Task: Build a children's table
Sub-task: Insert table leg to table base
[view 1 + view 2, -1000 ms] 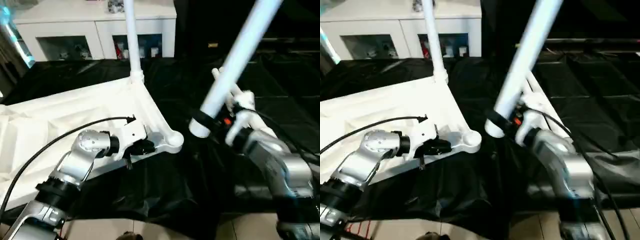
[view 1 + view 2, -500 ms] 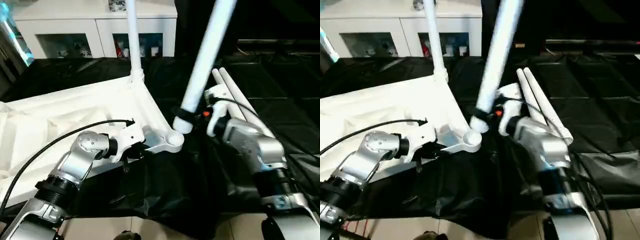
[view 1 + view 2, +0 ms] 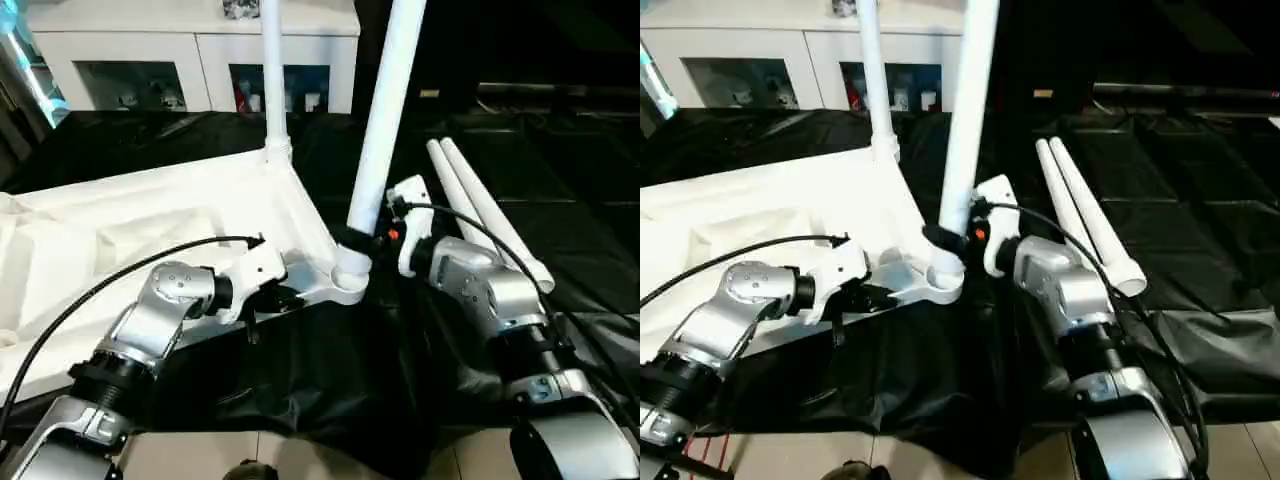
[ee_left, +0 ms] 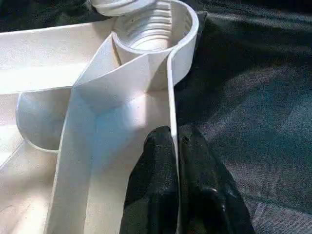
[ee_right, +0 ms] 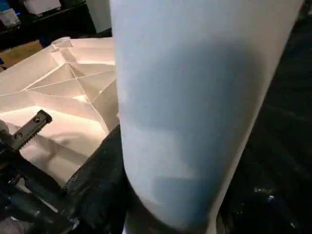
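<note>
Currently the white tabletop (image 3: 150,225) is seen lying underside up across the left half of the head views, on a table draped in black sheeting (image 3: 340,380). Its ribbed underside faces upward, and its near corner socket (image 3: 345,285) sits close to the centre of the frame. One leg (image 3: 272,70) is already stood upright in the far corner socket, rising out of the top edge of the picture. A second leg (image 3: 385,110) is held nearly upright, slightly tilted, with its lower end at the mouth of the near corner socket; whether it is seated cannot be told. This leg is gripped near its lower end by the right tool (image 3: 362,238), whose black fingers are closed around the round shaft. In the right wrist view the shaft (image 5: 195,107) is seen large and close, with the ribbed tabletop behind it.

The left tool (image 3: 285,298) is pressed together on the thin edge wall of the tabletop just left of the near socket; in the left wrist view its fingers (image 4: 156,190) are seen pinching that wall from both sides, with the threaded socket (image 4: 156,29) beyond.

Two more legs (image 3: 490,215) are laid side by side on the sheeting at centre right. A white cabinet (image 3: 190,50) is stood along the upper left.
</note>
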Controlling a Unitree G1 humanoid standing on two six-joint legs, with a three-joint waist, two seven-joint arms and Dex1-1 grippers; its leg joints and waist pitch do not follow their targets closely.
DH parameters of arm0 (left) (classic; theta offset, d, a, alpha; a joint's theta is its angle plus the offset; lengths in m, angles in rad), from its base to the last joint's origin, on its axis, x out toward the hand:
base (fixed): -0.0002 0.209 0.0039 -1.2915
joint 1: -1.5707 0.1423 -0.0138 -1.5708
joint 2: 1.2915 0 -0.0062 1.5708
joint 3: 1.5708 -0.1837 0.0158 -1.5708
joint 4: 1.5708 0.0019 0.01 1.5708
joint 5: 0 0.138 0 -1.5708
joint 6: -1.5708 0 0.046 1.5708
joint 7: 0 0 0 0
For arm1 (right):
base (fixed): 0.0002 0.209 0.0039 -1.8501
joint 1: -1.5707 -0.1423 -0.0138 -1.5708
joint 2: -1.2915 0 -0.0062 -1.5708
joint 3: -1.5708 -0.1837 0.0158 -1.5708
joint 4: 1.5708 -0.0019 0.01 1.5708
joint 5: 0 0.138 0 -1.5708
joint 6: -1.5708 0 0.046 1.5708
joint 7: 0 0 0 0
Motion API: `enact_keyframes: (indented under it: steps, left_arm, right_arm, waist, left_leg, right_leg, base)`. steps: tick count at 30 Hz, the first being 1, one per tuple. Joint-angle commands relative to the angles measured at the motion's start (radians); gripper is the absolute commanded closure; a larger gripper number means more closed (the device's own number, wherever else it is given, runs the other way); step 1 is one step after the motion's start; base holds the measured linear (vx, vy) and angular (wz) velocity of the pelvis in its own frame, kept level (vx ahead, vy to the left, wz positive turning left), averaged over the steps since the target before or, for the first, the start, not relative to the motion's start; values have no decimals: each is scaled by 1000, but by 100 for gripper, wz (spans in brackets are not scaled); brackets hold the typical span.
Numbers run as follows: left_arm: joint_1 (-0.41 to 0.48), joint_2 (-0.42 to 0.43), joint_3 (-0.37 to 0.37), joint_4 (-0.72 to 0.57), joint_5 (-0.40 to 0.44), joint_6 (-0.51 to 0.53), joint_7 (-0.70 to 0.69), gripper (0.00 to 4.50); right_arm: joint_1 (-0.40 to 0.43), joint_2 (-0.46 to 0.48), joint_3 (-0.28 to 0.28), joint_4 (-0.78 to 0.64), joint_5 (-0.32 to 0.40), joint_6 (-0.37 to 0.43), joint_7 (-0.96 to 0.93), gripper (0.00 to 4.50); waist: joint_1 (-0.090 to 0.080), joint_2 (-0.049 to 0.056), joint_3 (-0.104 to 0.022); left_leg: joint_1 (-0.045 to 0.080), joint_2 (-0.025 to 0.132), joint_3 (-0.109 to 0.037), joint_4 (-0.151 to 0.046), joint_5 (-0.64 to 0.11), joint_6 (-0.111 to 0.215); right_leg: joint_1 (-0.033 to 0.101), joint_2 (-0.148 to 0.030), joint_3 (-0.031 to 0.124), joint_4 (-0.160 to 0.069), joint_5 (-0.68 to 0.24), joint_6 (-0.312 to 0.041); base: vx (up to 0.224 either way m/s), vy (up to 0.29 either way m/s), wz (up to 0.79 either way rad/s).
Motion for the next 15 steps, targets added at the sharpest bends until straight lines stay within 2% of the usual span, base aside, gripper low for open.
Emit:
enact_keyframes:
  steps: [1,2,3,6,7,15]
  left_arm:
    - [-2,-7,7,-4,-10,-14,9,440]
    - [-2,-10,9,-4,-14,-17,9,440]
    - [-3,-16,12,-3,-20,-23,10,440]
    - [-9,-28,9,0,-20,-28,14,440]
    - [-11,-32,8,3,-19,-29,17,440]
    - [-21,-50,3,10,-20,-36,21,450]
  right_arm:
    - [-23,1,7,17,-9,-22,10,256]
    - [-24,3,8,23,-10,-23,11,256]
    - [-28,7,9,35,-14,-26,19,256]
    - [-28,6,27,40,-31,-24,34,256]
    - [-27,3,34,39,-36,-22,40,256]
    - [-16,-23,58,34,-57,-13,78,256]
  waist:
    - [-2,-9,-70]
    - [-1,-9,-70]
    - [-2,-13,-69]
    - [-1,-13,-70]
    - [-1,-16,-69]
    - [3,-20,-67]
  left_leg:
    - [49,61,-27,-71,-190,-2]
    - [49,62,-26,-70,-192,-3]
    - [48,62,-26,-71,-188,-1]
    - [48,62,-26,-70,-178,5]
    - [48,62,-25,-70,-176,7]
    - [48,63,-25,-71,-190,4]
  right_leg:
    - [20,-70,36,-68,-87,-252]
    - [19,-70,37,-69,-91,-251]
    - [21,-69,37,-68,-92,-249]
    - [20,-70,37,-68,-91,-249]
    - [21,-69,36,-68,-94,-248]
    - [19,-70,38,-72,-127,-234]
  base:
    - [0,0,0]
    - [0,0,0]
    - [0,0,0]
    - [0,0,0]
    - [0,0,0]
    - [0,0,0]
